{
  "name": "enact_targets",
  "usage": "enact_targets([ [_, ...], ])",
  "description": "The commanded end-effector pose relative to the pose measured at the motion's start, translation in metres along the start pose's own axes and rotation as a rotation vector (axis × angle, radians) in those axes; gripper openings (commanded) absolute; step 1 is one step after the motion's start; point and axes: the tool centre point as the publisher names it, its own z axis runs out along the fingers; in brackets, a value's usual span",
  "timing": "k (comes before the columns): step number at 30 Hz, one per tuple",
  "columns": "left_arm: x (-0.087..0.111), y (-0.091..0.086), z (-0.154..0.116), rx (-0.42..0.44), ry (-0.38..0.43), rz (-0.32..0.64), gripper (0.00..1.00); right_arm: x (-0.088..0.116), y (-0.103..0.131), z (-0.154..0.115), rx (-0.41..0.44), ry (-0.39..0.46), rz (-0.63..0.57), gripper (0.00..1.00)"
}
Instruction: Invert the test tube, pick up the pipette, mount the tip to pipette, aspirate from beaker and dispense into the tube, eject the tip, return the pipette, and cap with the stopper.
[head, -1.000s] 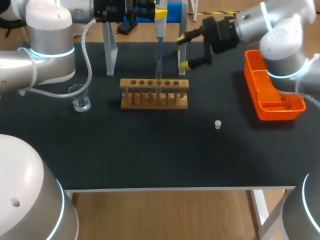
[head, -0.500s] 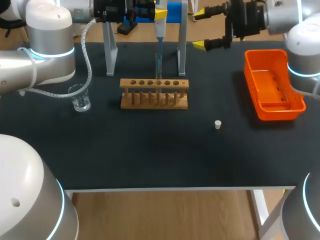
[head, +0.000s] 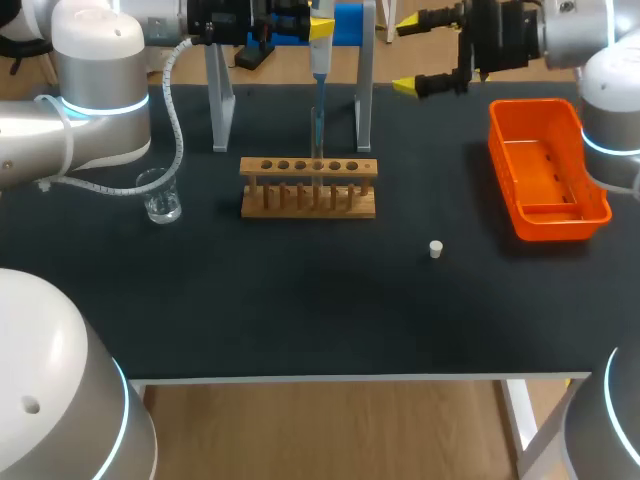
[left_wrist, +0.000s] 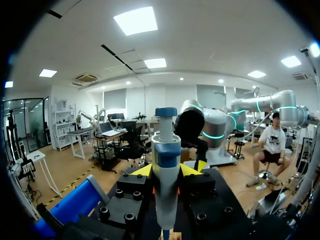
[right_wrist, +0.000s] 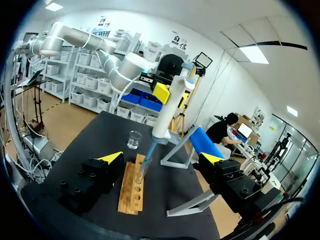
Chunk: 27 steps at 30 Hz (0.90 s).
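My left gripper (head: 300, 22) is shut on the white and blue pipette (head: 320, 40), which hangs upright over the wooden rack (head: 308, 188). The pipette's tip reaches down into a test tube (head: 318, 135) standing in the rack. In the left wrist view the pipette (left_wrist: 166, 185) sits between the yellow tips of the left gripper (left_wrist: 167, 172). My right gripper (head: 412, 57) is open at the back right, apart from the pipette. In its own view the right gripper (right_wrist: 161, 157) holds nothing, with the pipette (right_wrist: 170, 107), rack (right_wrist: 132, 187) and beaker (right_wrist: 134, 139) ahead. The white stopper (head: 436, 249) lies on the mat.
A glass beaker (head: 160, 195) stands left of the rack. An orange bin (head: 545, 200) lies at the right edge. The grey legs of a stand (head: 220, 100) rise behind the rack on both sides of the pipette.
My right gripper has drawn back from beside the pipette, up and to the right, staying open. The left arm and pipette have not moved.
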Motion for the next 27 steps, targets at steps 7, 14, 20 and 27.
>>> enact_targets([
  [7,0.0,0.0,0.0,0.003,-0.002,0.001,0.0,-0.015,0.049,-0.029,0.026,-0.017,0.04,1.0],
  [14,0.0,0.0,0.0,0.003,-0.002,0.001,0.0,-0.031,0.089,-0.034,0.021,-0.01,0.076,1.0],
  [20,0.0,0.0,0.0,0.003,-0.002,0.001,0.0,-0.042,0.111,-0.016,0.052,0.056,0.265,1.0],
  [27,0.0,0.0,0.0,0.003,-0.002,0.001,0.0,-0.042,0.111,-0.016,0.052,0.056,0.265,1.0],
])
